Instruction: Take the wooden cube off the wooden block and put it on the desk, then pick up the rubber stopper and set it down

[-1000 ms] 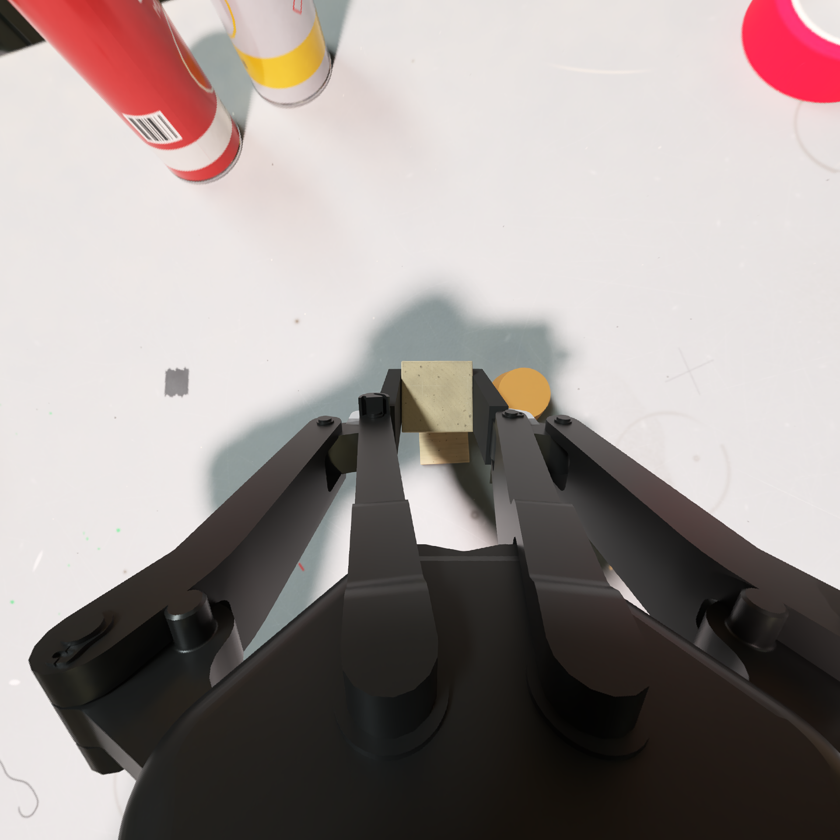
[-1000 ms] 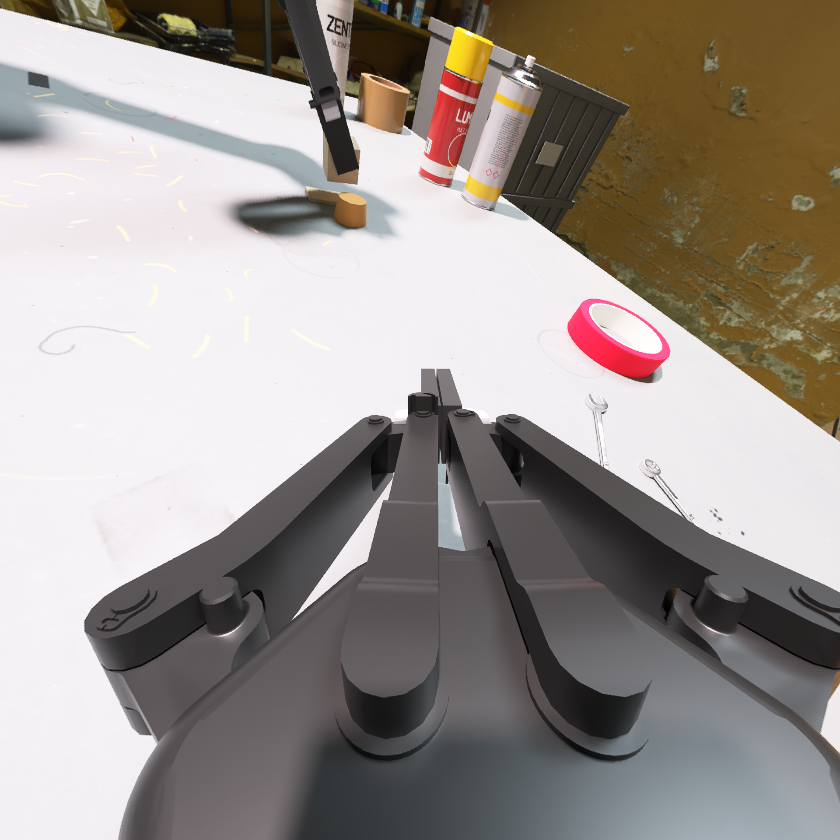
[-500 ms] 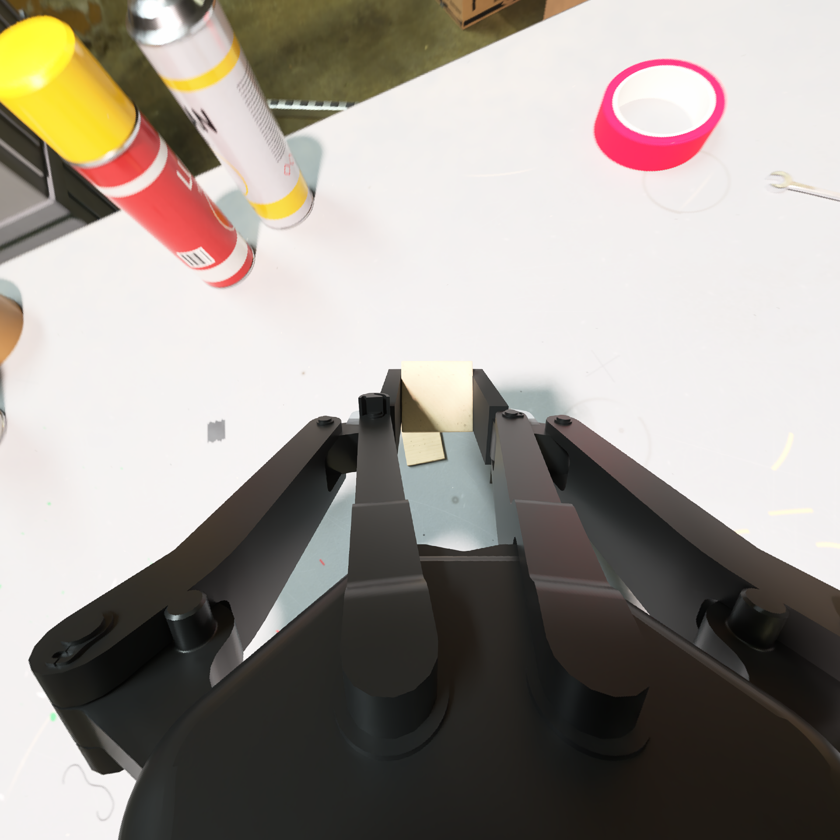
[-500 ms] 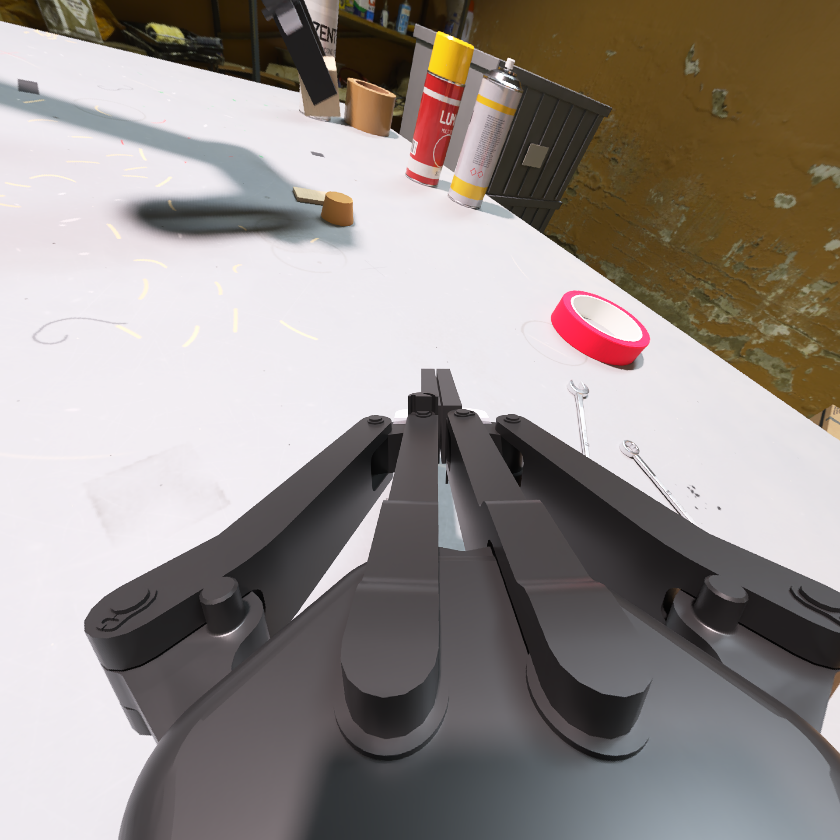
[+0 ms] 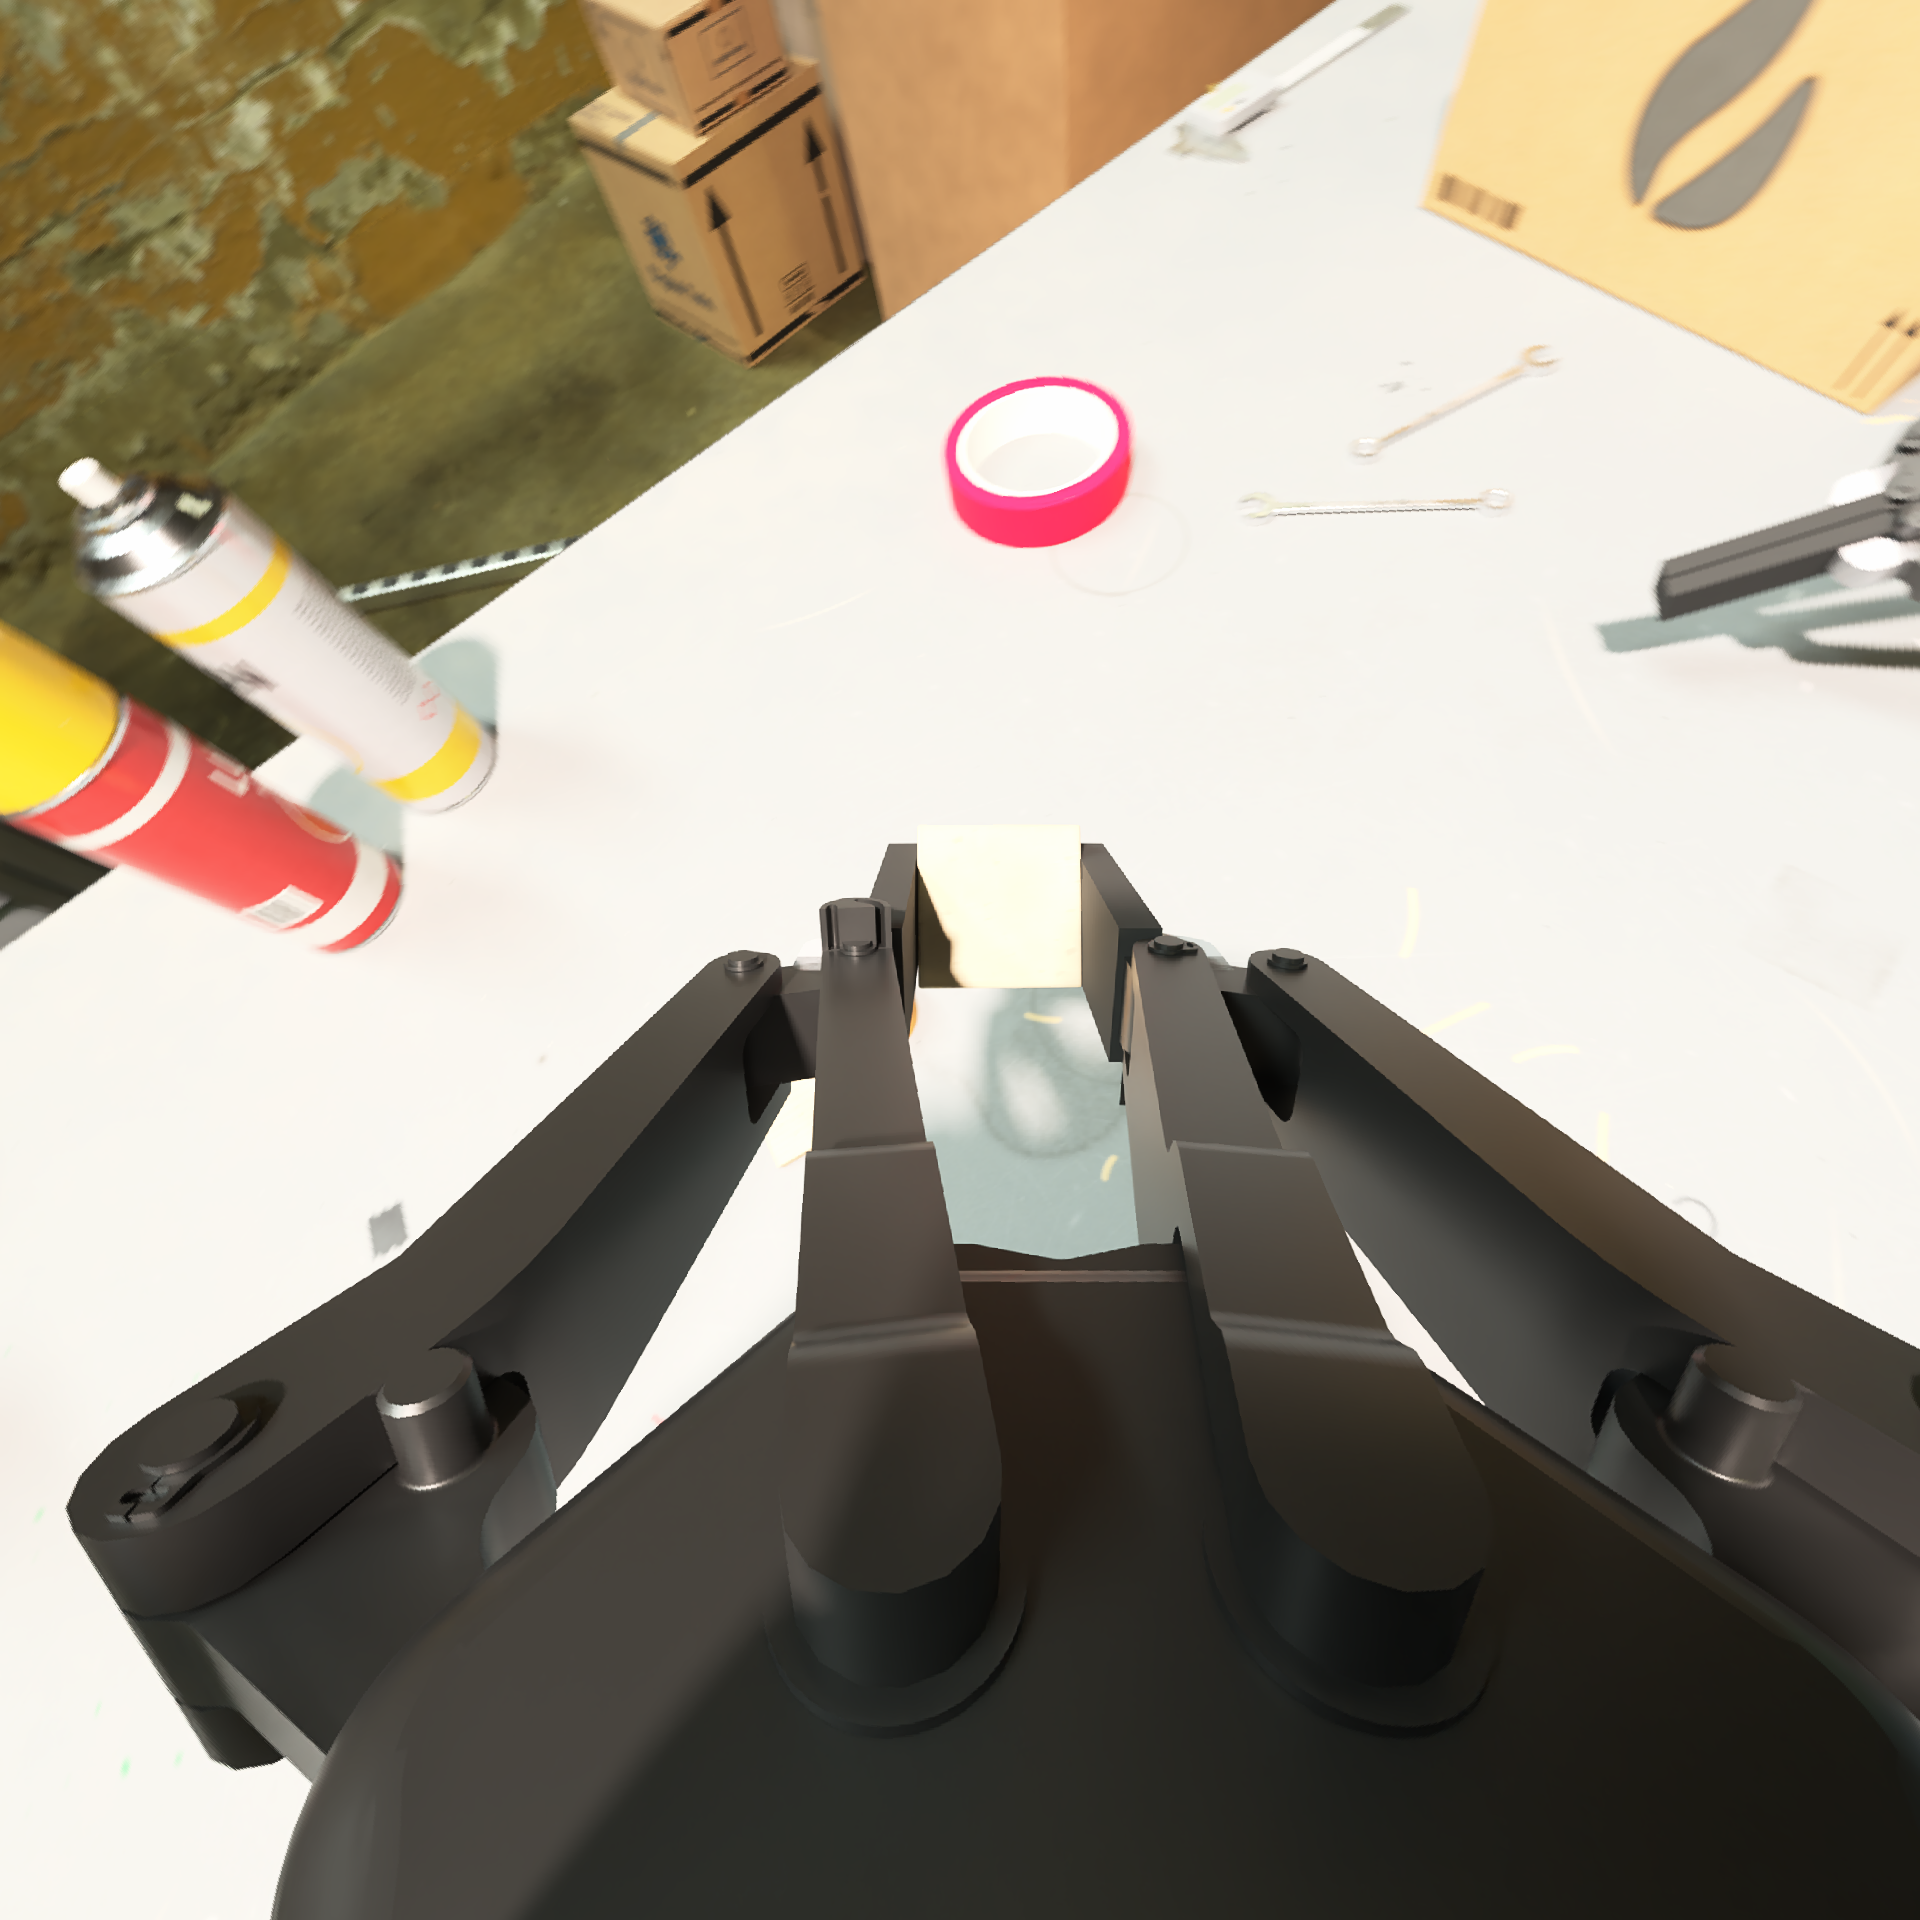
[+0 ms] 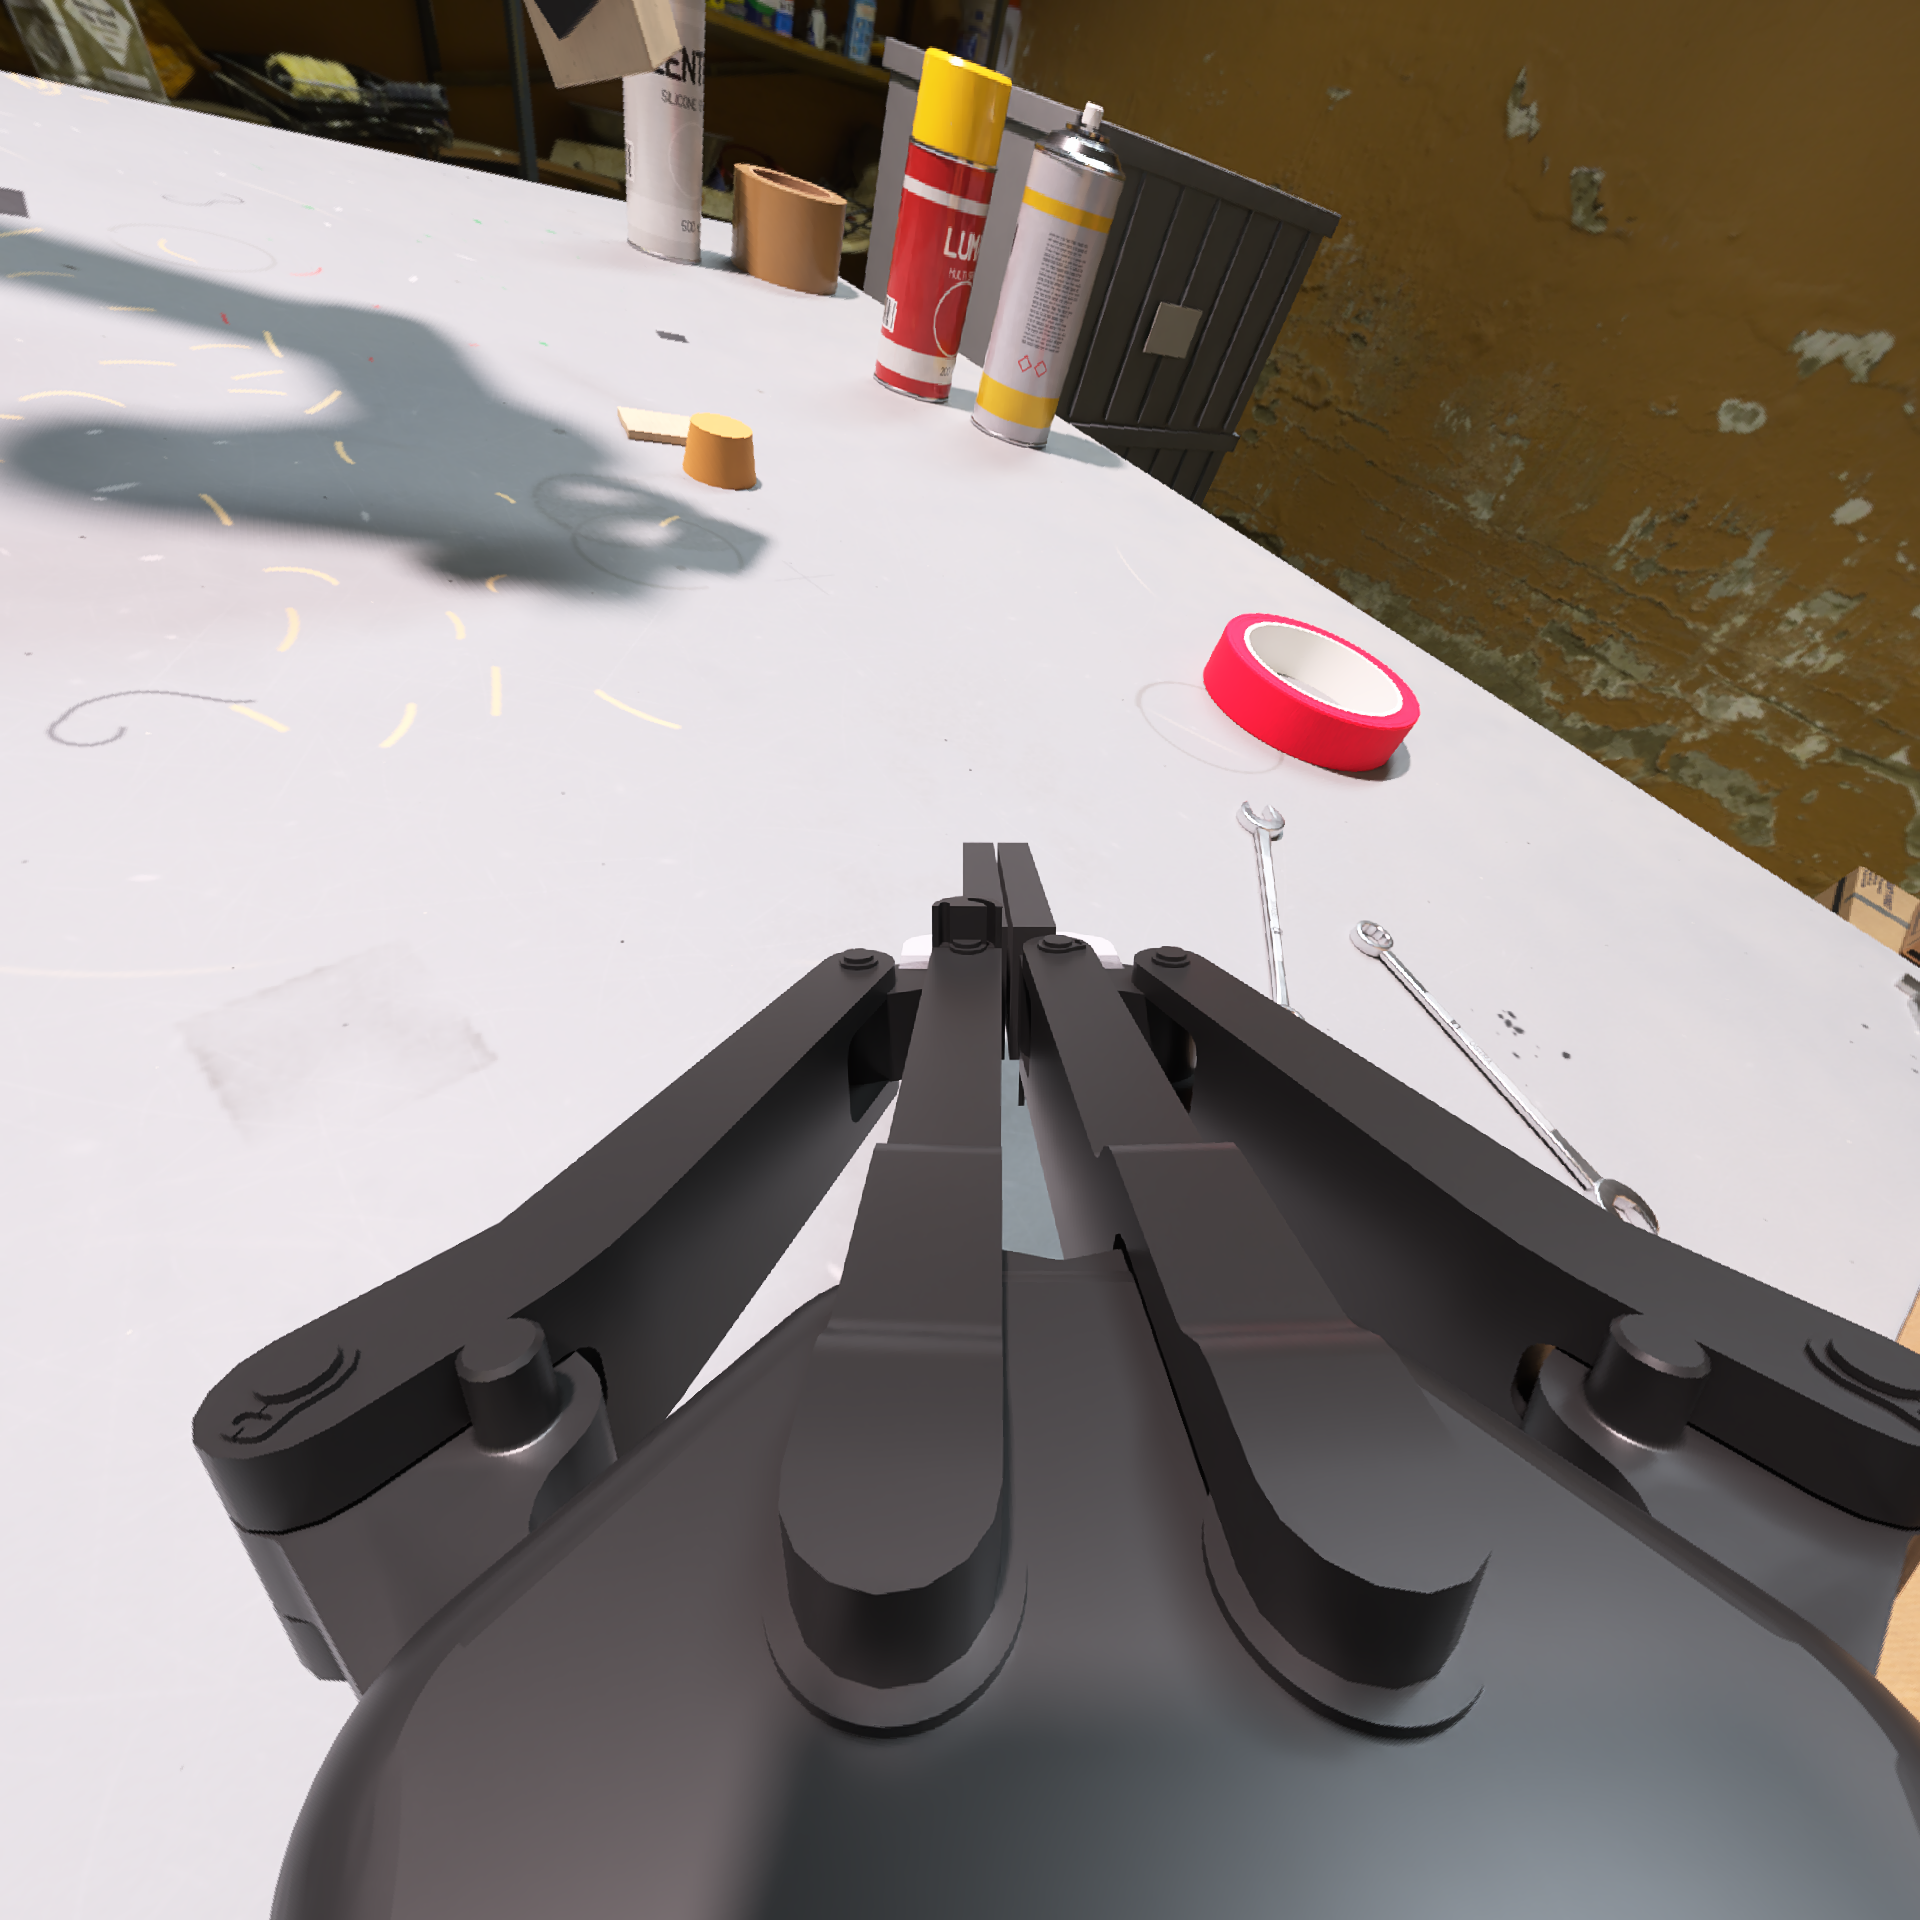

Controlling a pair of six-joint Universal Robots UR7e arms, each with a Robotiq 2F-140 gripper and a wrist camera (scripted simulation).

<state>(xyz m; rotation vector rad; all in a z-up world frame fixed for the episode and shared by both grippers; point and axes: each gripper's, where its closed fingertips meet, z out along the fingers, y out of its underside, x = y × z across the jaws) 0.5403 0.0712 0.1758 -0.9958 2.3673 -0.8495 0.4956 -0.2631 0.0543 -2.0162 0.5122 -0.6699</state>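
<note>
My left gripper (image 5: pixel 997 906) is shut on the pale wooden cube (image 5: pixel 1003 883) and holds it high above the white desk (image 5: pixel 1299 727). In the right wrist view the cube (image 6: pixel 608 47) shows at the top edge, well above the desk. The flat wooden block (image 6: pixel 650 423) lies on the desk with the orange rubber stopper (image 6: pixel 719 450) close to its right end. My right gripper (image 6: pixel 995 868) is shut and empty, low over the desk, far from both. It also shows at the right edge of the left wrist view (image 5: pixel 1766 561).
A pink tape roll (image 6: pixel 1311 691) and two wrenches (image 6: pixel 1268 904) lie near the right gripper. Two spray cans (image 6: pixel 940 223), a brown cup (image 6: pixel 787 227) and a white tube (image 6: pixel 665 156) stand at the far edge. A cardboard box (image 5: pixel 1683 156) stands on the desk.
My left gripper has risen with the cube and tilted toward the tape roll. The block and the stopper have dropped out of its view. The right gripper has barely moved.
</note>
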